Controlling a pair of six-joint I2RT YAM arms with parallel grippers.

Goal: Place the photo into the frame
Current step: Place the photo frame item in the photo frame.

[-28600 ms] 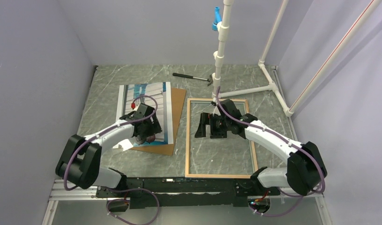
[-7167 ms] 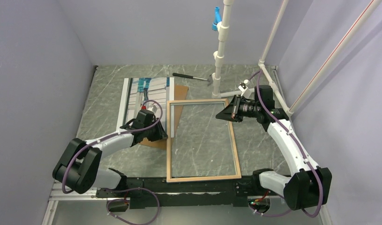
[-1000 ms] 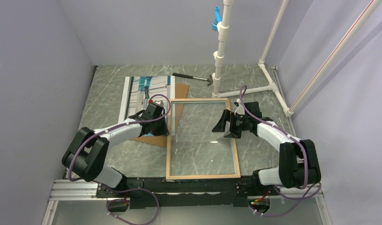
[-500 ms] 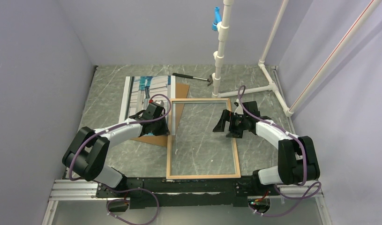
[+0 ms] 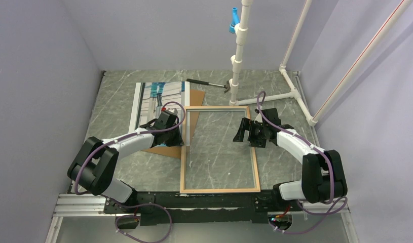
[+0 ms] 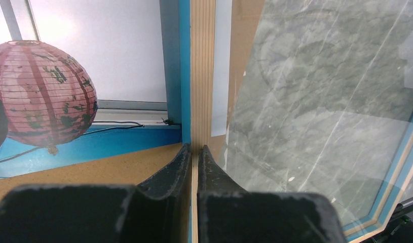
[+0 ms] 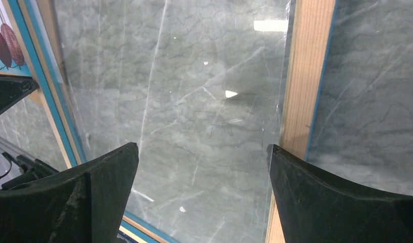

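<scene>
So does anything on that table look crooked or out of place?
Slightly. The frame lies wood-side up, its left rail overlapping the photo and the brown board, where the left gripper pinches it. A hammer lies at the back, apart from the rest.

You'll find no readable text, label, brand or number in any view. Dark marks on the red lantern [image 6: 39, 96] in the photo [image 5: 153, 101]: too blurred to read as characters.
</scene>
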